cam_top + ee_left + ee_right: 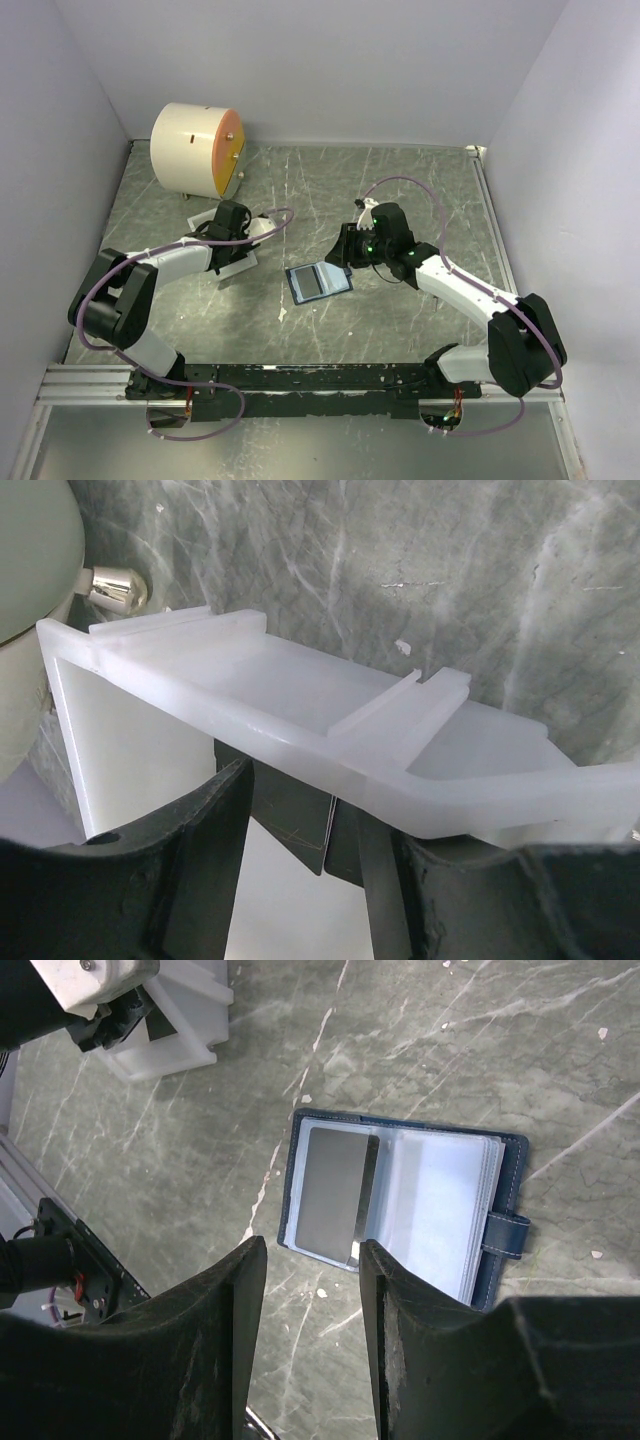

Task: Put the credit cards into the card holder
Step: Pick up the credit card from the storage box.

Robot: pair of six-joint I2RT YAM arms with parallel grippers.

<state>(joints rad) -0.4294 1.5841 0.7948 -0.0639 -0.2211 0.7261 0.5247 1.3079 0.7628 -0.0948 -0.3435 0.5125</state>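
Observation:
The navy card holder (318, 279) lies open on the table; in the right wrist view (400, 1210) a dark grey card (335, 1195) sits in its left pocket, with its snap tab at the right. My right gripper (310, 1252) is open and empty, just above the holder's near edge; it also shows in the top view (345, 255). My left gripper (300, 865) is open at the white tray (300, 695). Two dark cards (290, 815) stand on edge between its fingers (200, 860), under the tray's rim. I see no orange-yellow card.
The big cream cylinder with an orange face (195, 150) stands at the back left, close behind the white tray (232, 262). Its metal knob (118, 588) shows in the left wrist view. White walls enclose the table on three sides.

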